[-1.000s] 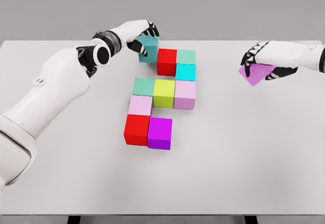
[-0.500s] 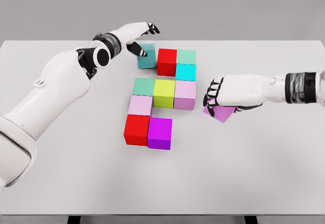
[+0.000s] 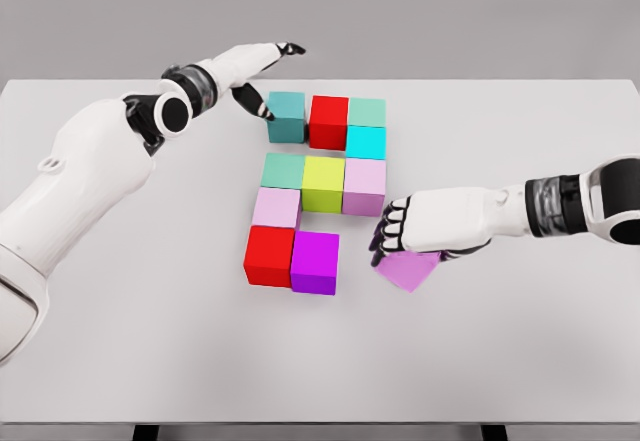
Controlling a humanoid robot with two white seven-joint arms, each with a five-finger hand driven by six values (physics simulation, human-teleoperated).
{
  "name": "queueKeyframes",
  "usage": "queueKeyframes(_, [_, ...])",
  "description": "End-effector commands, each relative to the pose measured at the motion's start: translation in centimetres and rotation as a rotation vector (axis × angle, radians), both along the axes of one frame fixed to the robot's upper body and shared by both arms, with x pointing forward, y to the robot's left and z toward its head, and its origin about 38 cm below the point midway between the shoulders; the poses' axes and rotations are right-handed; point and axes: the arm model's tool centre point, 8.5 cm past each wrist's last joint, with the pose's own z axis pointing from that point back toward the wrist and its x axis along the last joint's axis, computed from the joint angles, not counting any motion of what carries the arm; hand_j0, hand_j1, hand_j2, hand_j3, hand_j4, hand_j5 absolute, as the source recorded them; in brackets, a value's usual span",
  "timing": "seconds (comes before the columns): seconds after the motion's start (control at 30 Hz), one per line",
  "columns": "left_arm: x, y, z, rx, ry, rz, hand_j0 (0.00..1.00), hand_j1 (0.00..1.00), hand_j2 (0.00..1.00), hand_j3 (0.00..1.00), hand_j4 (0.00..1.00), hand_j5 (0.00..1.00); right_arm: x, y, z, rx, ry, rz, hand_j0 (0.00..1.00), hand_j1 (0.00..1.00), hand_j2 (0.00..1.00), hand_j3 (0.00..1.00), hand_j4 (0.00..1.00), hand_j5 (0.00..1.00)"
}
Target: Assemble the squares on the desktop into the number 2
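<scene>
Head view is showing us nearly finishing the 2: ten cubes are sitting in place. Our right hand [image 3: 412, 233] is gripping the last violet cube [image 3: 408, 270], tilted beside the magenta cube [image 3: 315, 261]; our left hand [image 3: 262, 73] is hovering open-fingered near the teal cube [image 3: 286, 117].

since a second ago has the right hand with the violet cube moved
Yes. The right hand, gripping the violet cube, has moved left and toward the near edge, now just right of the magenta cube.
</scene>
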Motion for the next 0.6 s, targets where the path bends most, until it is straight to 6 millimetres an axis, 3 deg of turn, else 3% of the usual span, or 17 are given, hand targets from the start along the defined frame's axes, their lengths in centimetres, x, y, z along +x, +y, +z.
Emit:
queueKeyframes(0.0, [0.0,1.1,0.2,-0.019,0.0,-0.007,1.0,1.0,1.0,1.0,1.0,1.0,0.1,0.0,0.2,0.007,-0.001,-0.004,1.0,1.0,1.0,1.0,1.0,1.0])
queueKeyframes(0.07, [0.1,1.5,0.2,-0.017,0.002,0.002,1.0,1.0,1.0,1.0,1.0,1.0,0.4,-0.1,0.8,0.017,-0.018,-0.012,1.0,1.0,1.0,1.0,1.0,1.0])
queueKeyframes(0.13, [0.4,3.0,-0.6,-0.005,0.022,0.044,1.0,1.0,1.0,1.0,1.0,1.0,1.1,-0.7,2.3,0.043,-0.056,-0.041,1.0,1.0,1.0,1.0,1.0,1.0])
queueKeyframes(0.23, [0.9,5.1,-1.9,0.001,0.06,0.113,1.0,1.0,1.0,1.0,1.0,1.0,2.4,-2.9,4.4,0.078,-0.111,-0.119,1.0,1.0,1.0,1.0,1.0,1.0])
queueKeyframes(0.33, [1.1,6.4,-3.3,0.013,0.094,0.156,1.0,1.0,1.0,1.0,1.0,1.0,2.0,-5.0,4.1,0.051,-0.104,-0.164,1.0,1.0,1.0,1.0,1.0,1.0])
queueKeyframes(0.5, [1.9,6.3,-1.2,0.02,0.063,0.159,1.0,1.0,1.0,1.0,1.0,1.0,-0.1,-8.9,1.1,-0.048,-0.017,-0.229,1.0,1.0,1.0,1.0,1.0,1.0])
queueKeyframes(0.57, [1.7,5.7,-1.5,0.106,0.041,0.125,1.0,1.0,1.0,1.0,1.0,1.0,-0.4,-9.9,0.9,-0.073,-0.008,-0.244,1.0,1.0,1.0,1.0,1.0,1.0])
